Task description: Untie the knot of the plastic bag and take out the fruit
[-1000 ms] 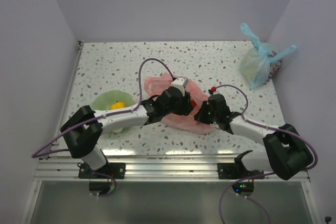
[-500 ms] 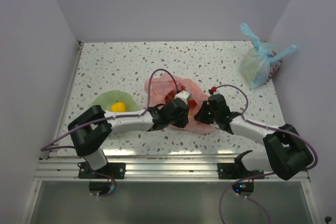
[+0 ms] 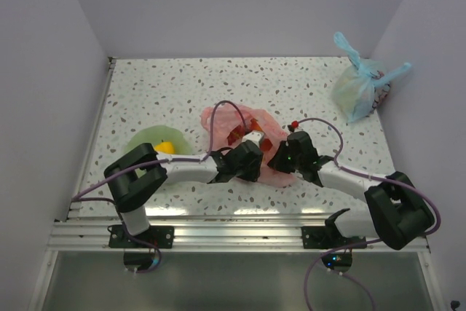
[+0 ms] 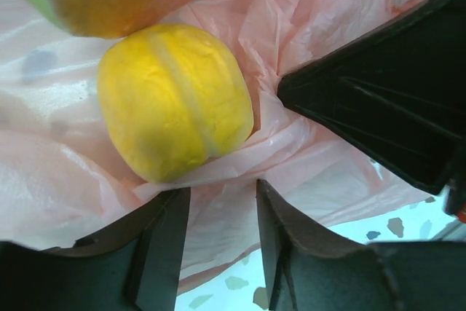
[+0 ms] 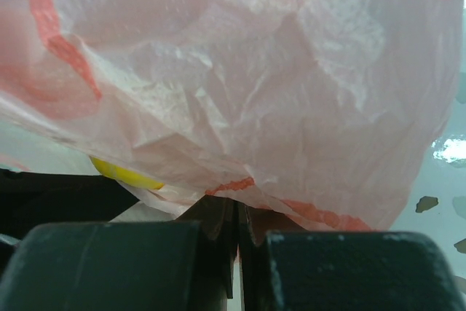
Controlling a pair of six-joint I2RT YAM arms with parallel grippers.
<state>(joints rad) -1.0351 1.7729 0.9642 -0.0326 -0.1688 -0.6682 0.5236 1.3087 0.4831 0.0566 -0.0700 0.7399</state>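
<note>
Right tool (image 5: 237, 227) is clenched on the plastic bag (image 3: 218, 116) at its near edge. Left tool (image 4: 220, 205), fingers spread, straddles film just beside the yellow fruit (image 4: 175, 100). Beyond, open desk (image 3: 167, 85) reaches the far wall.

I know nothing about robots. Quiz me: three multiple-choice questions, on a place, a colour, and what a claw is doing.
1. Where is the blue bag? A far right; B near left; C between the arms.
2. The fruit before the left gripper is: A purple; B yellow; C green.
3. The right gripper is: A wide open; B holding fruit; C shut on the plastic bag.
Key: 1 A, top view shows it far right. 2 B, wrist view shows yellow. 3 C, it pinches pink film.
</note>
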